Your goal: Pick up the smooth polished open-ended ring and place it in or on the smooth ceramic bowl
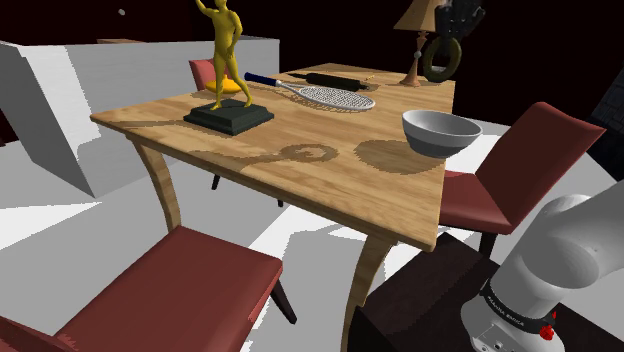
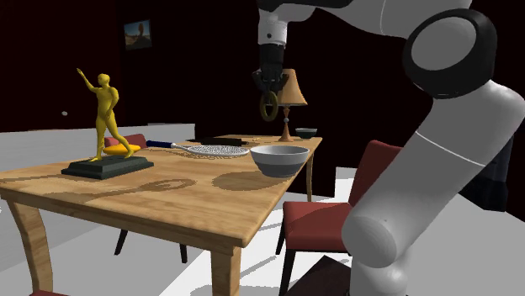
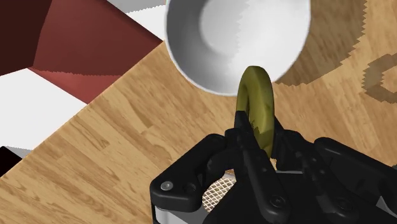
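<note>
One olive-gold ring (image 3: 257, 105) sits pinched between my closed jaws, held high above the wooden table (image 3: 121, 153) and nearly over the white bowl (image 3: 210, 44); carry step, I judge, and next I must centre, lower, then let go.

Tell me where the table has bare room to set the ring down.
Widest bare patch for the ring: the half of the table nearest the shoulder camera, between statue and bowl, out to the front edge. Crowded at the far end: racket, rolling pin and lamp lie close together.
</note>
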Robot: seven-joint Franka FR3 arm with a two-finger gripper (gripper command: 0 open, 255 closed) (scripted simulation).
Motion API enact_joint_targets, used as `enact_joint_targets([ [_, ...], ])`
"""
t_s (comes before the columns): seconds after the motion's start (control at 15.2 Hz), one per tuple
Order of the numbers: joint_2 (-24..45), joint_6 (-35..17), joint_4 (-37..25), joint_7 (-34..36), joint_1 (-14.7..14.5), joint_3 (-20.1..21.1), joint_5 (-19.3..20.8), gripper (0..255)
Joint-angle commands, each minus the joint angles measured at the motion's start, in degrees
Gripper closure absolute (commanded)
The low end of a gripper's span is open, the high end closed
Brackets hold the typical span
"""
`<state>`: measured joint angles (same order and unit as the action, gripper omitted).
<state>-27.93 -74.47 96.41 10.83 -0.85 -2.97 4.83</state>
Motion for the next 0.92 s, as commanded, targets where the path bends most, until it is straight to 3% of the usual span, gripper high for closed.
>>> enact_joint_targets([
  [0.0, -3.7, 1.4, 2.5, 1.2, -0.2, 1.1, -0.2, 255],
  [0.2, -7.8, 3.4, 4.6, 2.8, -0.4, 2.5, -0.8, 255],
  [0.86, -12.9, -3.7, 16.9, 3.2, -0.5, 2.4, -0.8, 255],
])
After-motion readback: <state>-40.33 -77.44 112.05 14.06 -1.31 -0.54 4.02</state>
